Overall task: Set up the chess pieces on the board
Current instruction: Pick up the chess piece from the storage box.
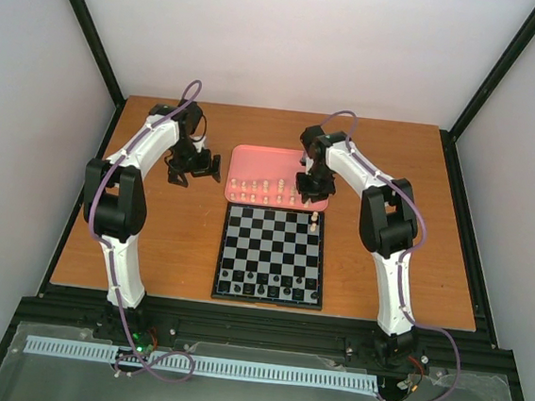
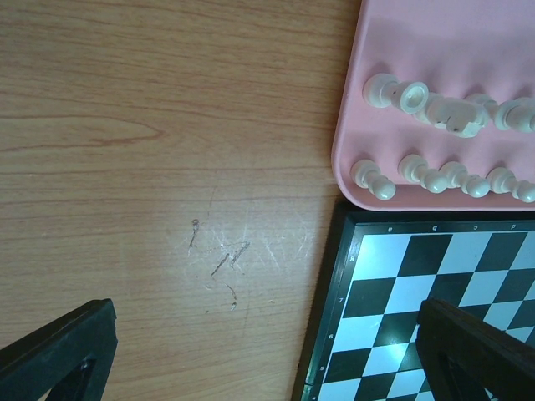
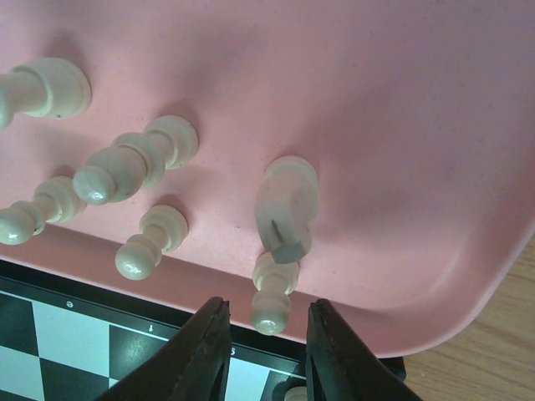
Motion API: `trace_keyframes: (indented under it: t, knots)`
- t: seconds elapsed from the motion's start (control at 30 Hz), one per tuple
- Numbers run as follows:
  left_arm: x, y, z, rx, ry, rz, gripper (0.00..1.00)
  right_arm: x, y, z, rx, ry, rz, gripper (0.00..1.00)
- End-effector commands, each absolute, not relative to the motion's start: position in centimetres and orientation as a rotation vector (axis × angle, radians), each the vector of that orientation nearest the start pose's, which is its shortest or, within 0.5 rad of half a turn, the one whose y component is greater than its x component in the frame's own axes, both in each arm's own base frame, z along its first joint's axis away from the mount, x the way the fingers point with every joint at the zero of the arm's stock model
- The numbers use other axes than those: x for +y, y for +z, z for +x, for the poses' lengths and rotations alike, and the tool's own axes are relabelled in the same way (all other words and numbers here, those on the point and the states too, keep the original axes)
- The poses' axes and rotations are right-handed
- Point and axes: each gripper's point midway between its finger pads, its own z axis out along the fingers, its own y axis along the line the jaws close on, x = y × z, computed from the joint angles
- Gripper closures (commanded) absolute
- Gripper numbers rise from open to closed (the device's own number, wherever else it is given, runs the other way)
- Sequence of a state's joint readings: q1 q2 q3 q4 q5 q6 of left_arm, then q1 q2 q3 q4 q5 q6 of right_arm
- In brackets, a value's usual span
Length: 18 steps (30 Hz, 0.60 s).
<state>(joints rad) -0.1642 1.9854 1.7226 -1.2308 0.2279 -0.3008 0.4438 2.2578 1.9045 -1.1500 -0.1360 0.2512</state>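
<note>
Several cream chess pieces point(image 1: 266, 193) stand in the pink tray point(image 1: 253, 156) behind the chequered board point(image 1: 272, 255). Two cream pieces stand on the board's far right corner. My right gripper point(image 1: 308, 190) hangs over the tray's near right edge. In the right wrist view its jaws point(image 3: 267, 334) straddle a cream pawn point(image 3: 272, 302), with a gap on each side, so it is open. A cream knight point(image 3: 287, 209) stands just behind that pawn. My left gripper point(image 1: 192, 170) hovers open over bare table, left of the tray, holding nothing.
Small black pieces point(image 1: 269, 286) line the board's near rows. In the left wrist view the tray corner point(image 2: 401, 33) with cream pieces point(image 2: 435, 109) and the board's far left corner point(image 2: 393, 284) lie to the right, with scratched wood point(image 2: 226, 259) below the fingers point(image 2: 58, 351).
</note>
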Motion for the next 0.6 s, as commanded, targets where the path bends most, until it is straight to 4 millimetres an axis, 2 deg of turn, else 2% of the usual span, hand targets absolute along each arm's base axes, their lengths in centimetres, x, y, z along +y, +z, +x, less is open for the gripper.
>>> trace_keyframes:
  t: [0.0,0.57]
  knots:
    - [-10.29,11.95,38.63,3.060,-0.364,-0.160,0.00,22.04,5.13,39.62,3.098,0.256,-0.325,0.73]
    - [-10.25,12.02,38.71,3.058,-0.359,-0.157,0.00,22.27,4.20,39.80,3.111,0.255,-0.338,0.74]
